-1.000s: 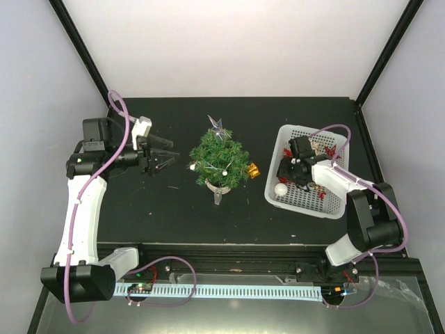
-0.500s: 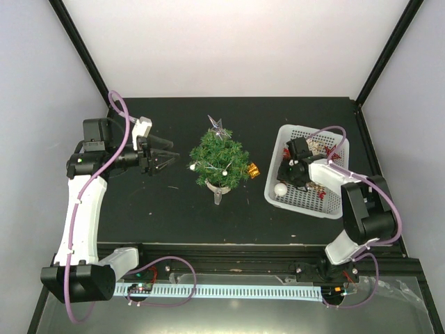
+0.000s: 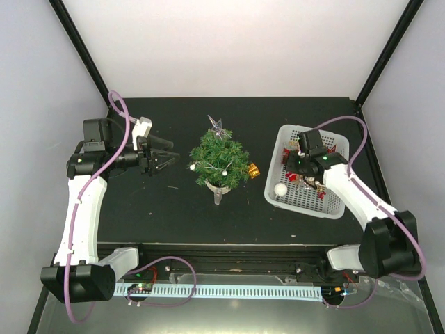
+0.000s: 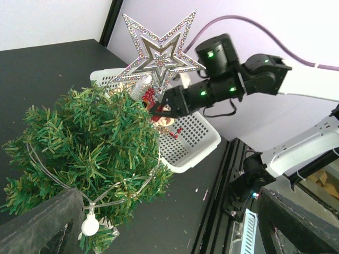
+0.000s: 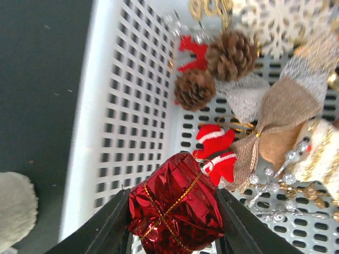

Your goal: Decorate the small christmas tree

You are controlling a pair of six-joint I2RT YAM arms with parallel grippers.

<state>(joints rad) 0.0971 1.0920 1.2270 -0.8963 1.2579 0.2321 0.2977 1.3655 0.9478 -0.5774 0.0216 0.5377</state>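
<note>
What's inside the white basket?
Pine cones, a burlap bow, a red felt figure, plus a red gift box in the right claw. Anything beneath them is hidden.

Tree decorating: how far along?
Done: star and light string are on the tree, a gold ornament at its side. In hand: right gripper is shut on a red gift over the basket; left gripper hangs open beside the tree. Left: pinecones, snowflake, bow and more lie in the basket.

Right wrist view: red gift box [image 5: 175, 203] cut off at lower edge; white object [image 5: 16, 209] blurred, unidentifiable. Top view: ornaments [image 3: 321, 148] in white basket [image 3: 295, 203], counter's right edge, too small to distinguish, partly hidden beneath right gripper [image 3: 293, 174]
</note>
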